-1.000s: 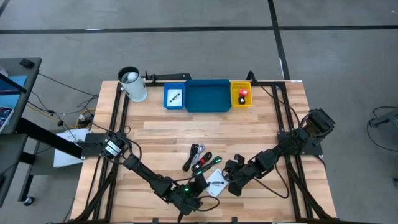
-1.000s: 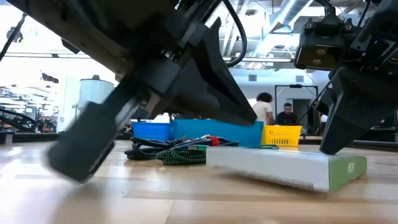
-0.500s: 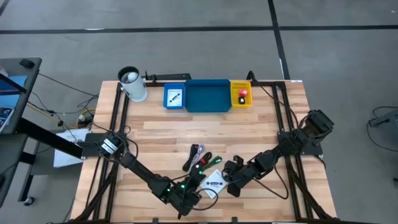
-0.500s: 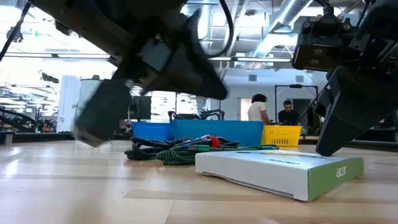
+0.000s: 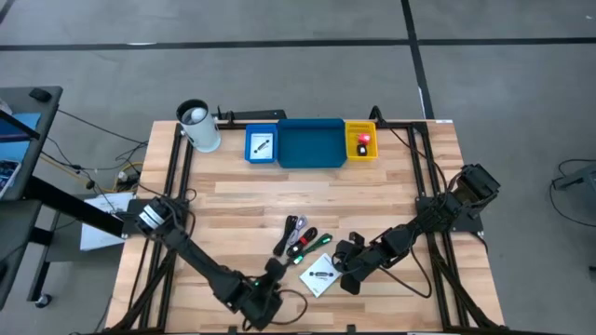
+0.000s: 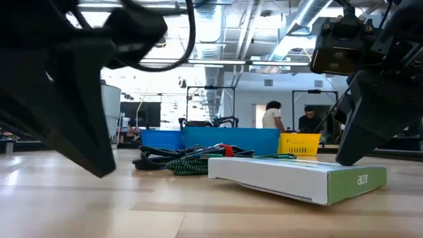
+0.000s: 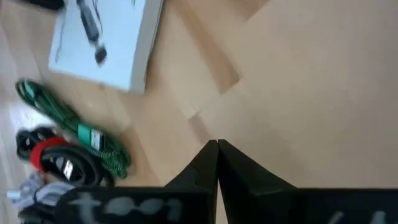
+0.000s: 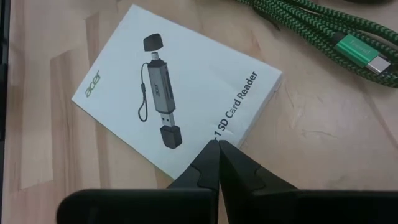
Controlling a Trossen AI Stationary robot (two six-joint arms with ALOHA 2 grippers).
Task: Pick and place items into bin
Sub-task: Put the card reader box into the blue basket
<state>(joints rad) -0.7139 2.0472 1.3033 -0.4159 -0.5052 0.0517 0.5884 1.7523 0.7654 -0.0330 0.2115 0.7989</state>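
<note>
The right gripper [image 8: 217, 144] is pressed fully together with nothing between its fingers, its tips hovering at the near edge of a flat white printed packet [image 8: 177, 96] showing a card-reader picture. In the high view this right gripper [image 5: 346, 279] sits just beside the packet [image 5: 320, 274], which lies flat on the wooden slatted worktop [image 5: 307, 200] near its front edge. The low view shows the packet [image 6: 297, 180] with a green end face, resting on the wood with the dark right arm above its far end.

The left gripper [image 7: 217, 146] is likewise closed tight and empty, its tips over bare wood, apart from the packet [image 7: 106, 43]. From above, the left gripper [image 5: 272, 273] lies near the front edge, to the left of the packet.

Just beyond the packet lies a green braided cable [image 8: 323, 37], and next to it a bundled black cable with a red strap [image 5: 296, 234]. Well apart, at the back edge of the worktop, stands the row of shallow plastic trays: a wide blue tray [image 5: 310, 144], a small blue tray [image 5: 262, 146] holding a white packet, and a small yellow tray [image 5: 361, 141] holding a small red block [image 5: 363, 139]. A white-and-black cylindrical cup [image 5: 198, 126] stands left of the trays.
</note>
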